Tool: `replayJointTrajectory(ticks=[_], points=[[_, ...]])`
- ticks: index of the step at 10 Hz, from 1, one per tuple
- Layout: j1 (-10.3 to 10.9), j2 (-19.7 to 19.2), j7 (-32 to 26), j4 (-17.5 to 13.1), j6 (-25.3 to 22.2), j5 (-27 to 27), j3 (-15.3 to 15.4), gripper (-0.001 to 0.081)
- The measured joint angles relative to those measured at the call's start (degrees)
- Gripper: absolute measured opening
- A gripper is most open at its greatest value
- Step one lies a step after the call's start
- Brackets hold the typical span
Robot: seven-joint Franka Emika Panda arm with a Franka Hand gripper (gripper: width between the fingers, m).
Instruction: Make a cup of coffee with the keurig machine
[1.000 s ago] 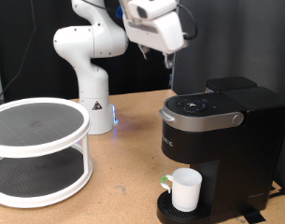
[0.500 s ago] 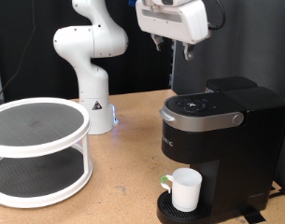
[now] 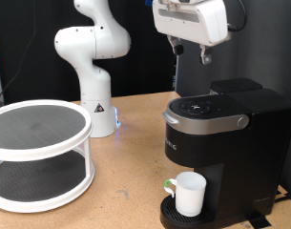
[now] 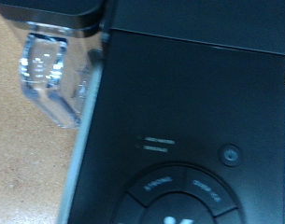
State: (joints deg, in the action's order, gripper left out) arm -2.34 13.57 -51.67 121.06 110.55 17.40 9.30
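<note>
Above the Keurig machine (image 3: 221, 143), lid shut, I hang the gripper (image 3: 191, 52), spread unclear; off-center descent risks missing buttons, while the mug (image 3: 190, 194) waits below.

The claw (image 3: 191, 52) hangs high above the keurig machine (image 3: 226, 153). The cup (image 3: 190, 194) sits on the round tray under the spout.

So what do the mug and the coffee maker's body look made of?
The mug looks like glazed white ceramic: smooth, opaque, softly shiny. The Keurig machine seems matte black plastic, with a silver-grey, metallic-looking lid handle, possibly painted plastic.
</note>
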Motion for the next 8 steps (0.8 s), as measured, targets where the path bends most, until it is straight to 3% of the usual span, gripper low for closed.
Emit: replayJointTrajectory(ticks=[4, 8], points=[[0.0, -3.8, 1.7, -3.6, 0.8, -0.3, 0.5, 0.0803], [0.0, -4.7, 2.1, -5.1, 0.9, -0.3, 0.6, 0.0803]])
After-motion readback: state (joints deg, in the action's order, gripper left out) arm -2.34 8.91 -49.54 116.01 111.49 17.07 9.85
